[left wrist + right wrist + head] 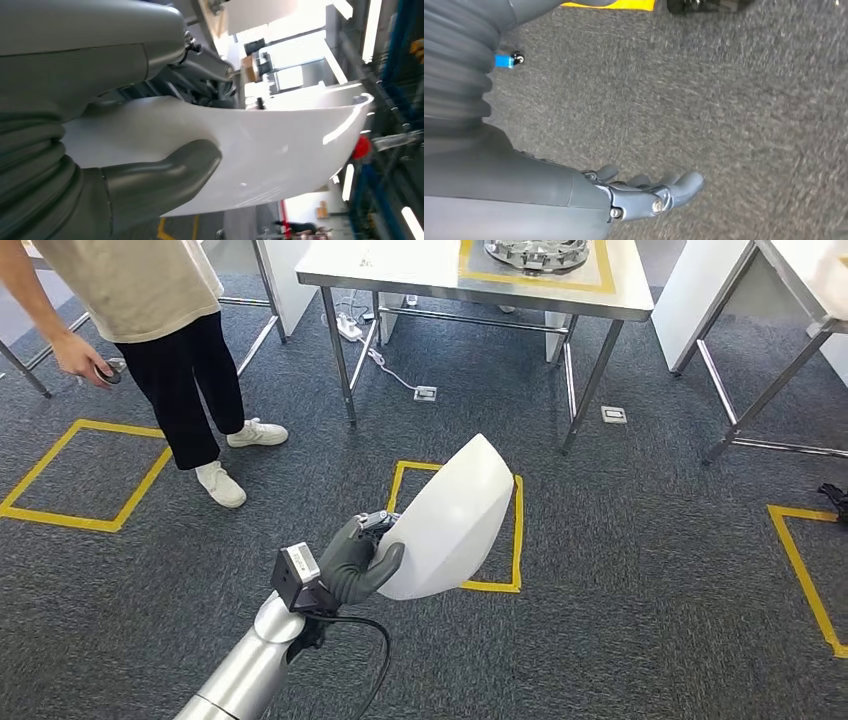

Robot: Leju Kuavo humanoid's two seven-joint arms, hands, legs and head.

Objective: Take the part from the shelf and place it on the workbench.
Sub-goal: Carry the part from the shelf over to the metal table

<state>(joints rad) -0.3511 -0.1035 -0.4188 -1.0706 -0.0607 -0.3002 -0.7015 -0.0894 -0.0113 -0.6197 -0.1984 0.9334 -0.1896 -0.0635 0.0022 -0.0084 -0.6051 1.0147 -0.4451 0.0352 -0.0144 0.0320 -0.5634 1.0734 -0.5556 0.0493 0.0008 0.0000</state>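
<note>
White, the curved part [452, 522] is held by the left robot hand [358, 562], thumb across its rim, carried above the floor because the table [400, 268] lies well ahead. Hanging low, the right robot hand [644, 192] holds nothing, fingers apart.

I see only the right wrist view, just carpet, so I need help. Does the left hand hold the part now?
Observer: Yes, the left hand grips the white part at its edge, above the floor.
Operator: Is the workbench near?
Observer: A metal workbench stands ahead, beyond a yellow floor square.
Operator: Is somebody close?
Observer: A person stands to the left of the workbench.
</note>
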